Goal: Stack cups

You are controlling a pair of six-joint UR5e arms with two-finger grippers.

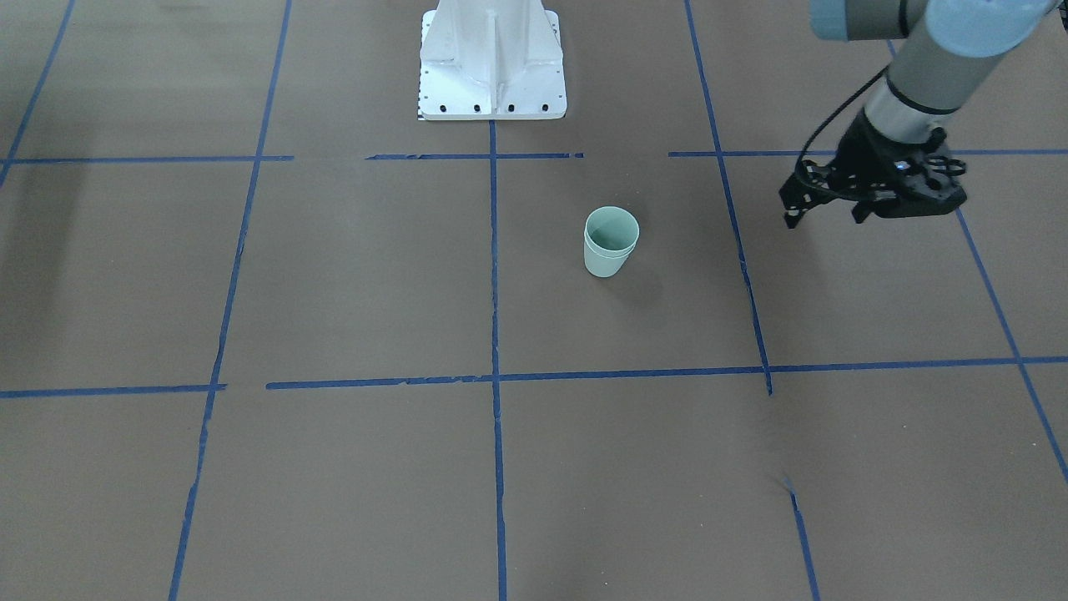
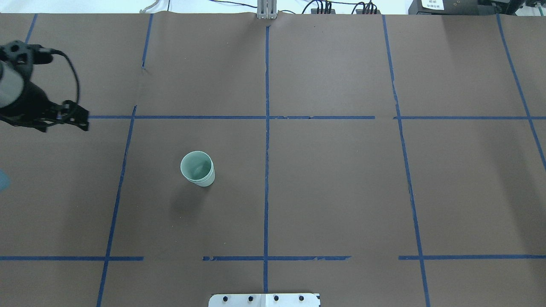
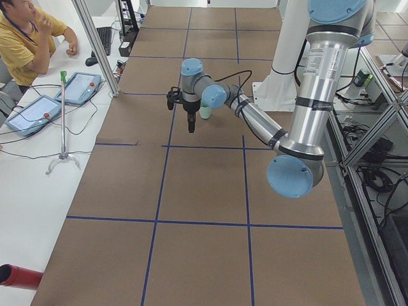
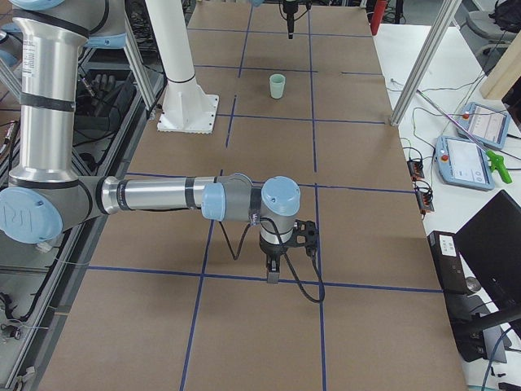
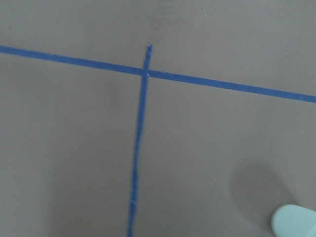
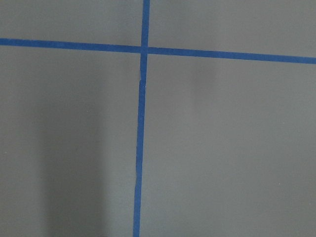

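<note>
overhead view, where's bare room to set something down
Bare: everything right of the centre tape line, and the near row by the robot base. Taken: the stacked cups in the left-middle square; the left tool hangs at the left edge.

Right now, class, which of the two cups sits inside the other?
The upper cup, with the higher rim, sits inside; the lower cup surrounds it and stands on the table.
</note>
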